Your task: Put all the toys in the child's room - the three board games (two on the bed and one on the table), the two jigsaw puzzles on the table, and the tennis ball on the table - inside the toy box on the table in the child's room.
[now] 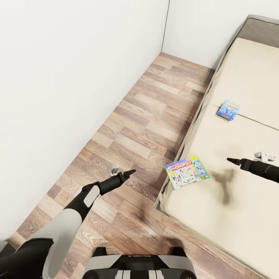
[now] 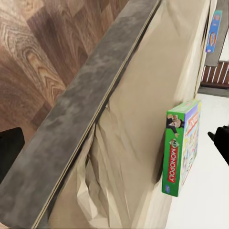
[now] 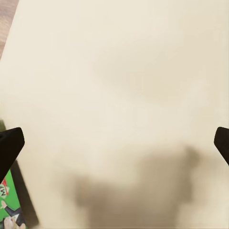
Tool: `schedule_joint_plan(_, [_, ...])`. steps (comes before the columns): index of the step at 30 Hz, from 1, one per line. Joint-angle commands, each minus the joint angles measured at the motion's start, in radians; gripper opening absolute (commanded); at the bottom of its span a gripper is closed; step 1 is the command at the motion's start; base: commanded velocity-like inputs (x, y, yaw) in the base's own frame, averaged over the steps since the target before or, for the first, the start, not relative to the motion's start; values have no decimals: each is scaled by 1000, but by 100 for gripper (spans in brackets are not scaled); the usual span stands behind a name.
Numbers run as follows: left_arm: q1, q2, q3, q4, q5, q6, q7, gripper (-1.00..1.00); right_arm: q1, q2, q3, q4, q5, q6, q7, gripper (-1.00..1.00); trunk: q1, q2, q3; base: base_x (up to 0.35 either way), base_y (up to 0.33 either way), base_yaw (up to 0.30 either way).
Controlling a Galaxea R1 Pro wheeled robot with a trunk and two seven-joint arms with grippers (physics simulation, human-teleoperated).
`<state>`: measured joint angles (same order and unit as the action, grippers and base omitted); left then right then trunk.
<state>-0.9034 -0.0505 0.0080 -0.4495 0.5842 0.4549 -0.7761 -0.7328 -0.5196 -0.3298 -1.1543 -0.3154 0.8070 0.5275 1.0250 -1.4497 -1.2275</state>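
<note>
Two board games lie on the beige bed (image 1: 236, 201). The green-edged one (image 1: 187, 172) sits near the mattress's front corner, and the smaller blue one (image 1: 228, 109) lies farther back. My right gripper (image 1: 232, 160) hovers over the mattress just right of the green-edged game, open and empty. In the right wrist view its fingers (image 3: 9, 148) stand wide apart, with the game's corner (image 3: 7, 210) at the edge. My left gripper (image 1: 128, 173) hangs over the wood floor left of the bed, open and empty. The left wrist view looks across the bed frame (image 2: 81, 119) at the green-edged game (image 2: 181, 148) and the blue one (image 2: 213, 31).
A white wall (image 1: 58, 97) runs close along the left and meets another wall at the far corner. A strip of wood-plank floor (image 1: 147, 116) lies between that wall and the bed's grey frame (image 1: 193, 116). My base (image 1: 139, 267) stands at the bed's front corner.
</note>
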Motion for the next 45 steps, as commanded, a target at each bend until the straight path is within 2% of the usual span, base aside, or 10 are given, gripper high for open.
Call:
schedule_joint_plan(1, [-5,0,0,0,7,9,-1,100,3,2,-2,-3,-1,6,3,100,0,0,-1,0,0,0])
schedule_joint_plan(11, [-27,-1,-2,1,9,10,-3,100,31,25,-2,-44,-1,6,-6,100,0,0,-4,0,0,-22])
schedule_joint_plan(13, [-30,-1,-3,1,9,10,-3,100,38,38,-2,-59,-1,6,-21,100,0,0,-5,0,0,-128])
schedule_joint_plan(21, [-33,1,-4,1,9,10,-3,100,49,60,-2,-93,-1,6,-70,100,0,0,-5,0,0,-197])
schedule_joint_plan(34, [-34,2,-5,2,8,10,-3,100,56,70,-2,-109,-1,6,-93,100,0,0,-5,0,0,-244])
schedule_joint_plan(45, [-33,1,-6,2,6,9,-3,100,57,70,-3,-112,-2,7,-98,100,0,0,-5,0,0,-81])
